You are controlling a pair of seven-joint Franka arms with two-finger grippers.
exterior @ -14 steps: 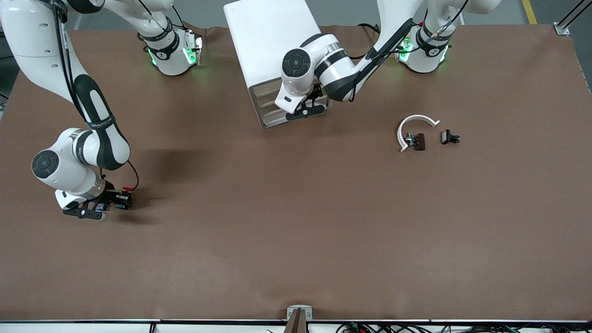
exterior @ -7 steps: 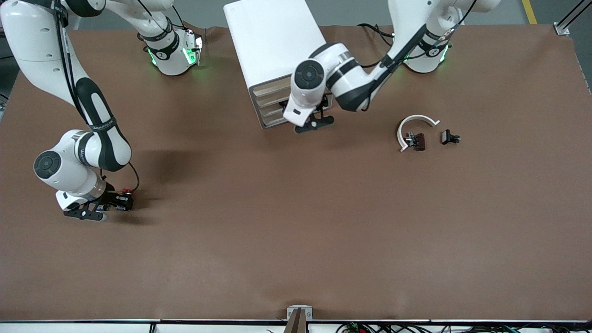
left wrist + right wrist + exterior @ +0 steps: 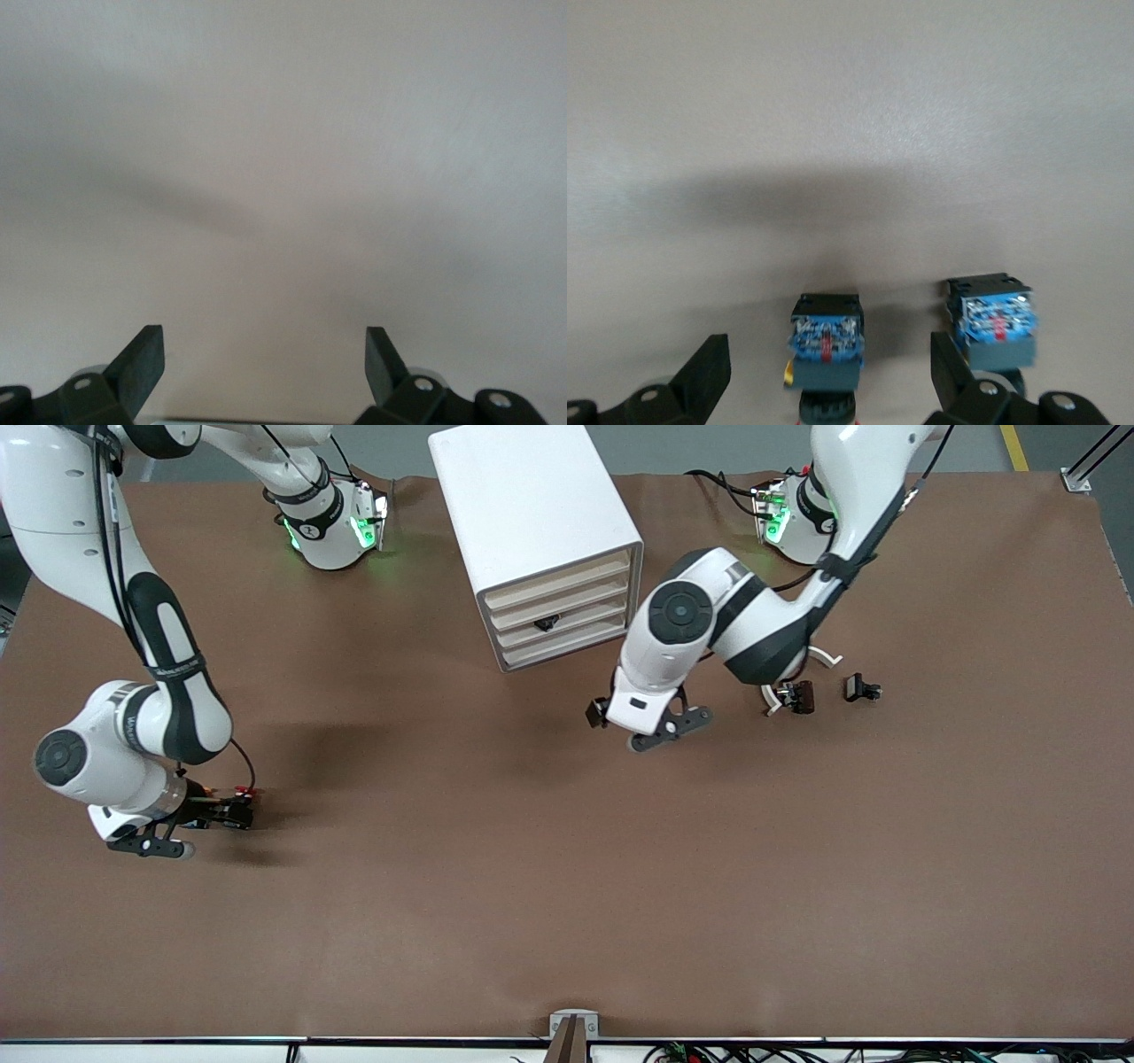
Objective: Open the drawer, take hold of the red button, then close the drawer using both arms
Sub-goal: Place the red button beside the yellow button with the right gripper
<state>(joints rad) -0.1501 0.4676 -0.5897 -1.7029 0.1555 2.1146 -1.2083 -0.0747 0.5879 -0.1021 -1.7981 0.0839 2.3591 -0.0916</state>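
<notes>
You are letting go of the button (image 3: pixel 824 350) with the wide-open right gripper (image 3: pixel 824 376), so be lifting straight up, while your open, empty left gripper (image 3: pixel 651 731) is hanging over the table (image 3: pixel 567 886) near the shut drawer (image 3: pixel 556 622).

Wide bare brown table surface (image 3: pixel 549 868) is left for passage near the front camera. The tall white box cabinet (image 3: pixel 532 522) blocks the middle between the arm bases.

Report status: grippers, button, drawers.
Left gripper open, over bare table near the cabinet. Right gripper open, low at the button, which sits on the table beside a second one. Drawers all shut.
</notes>
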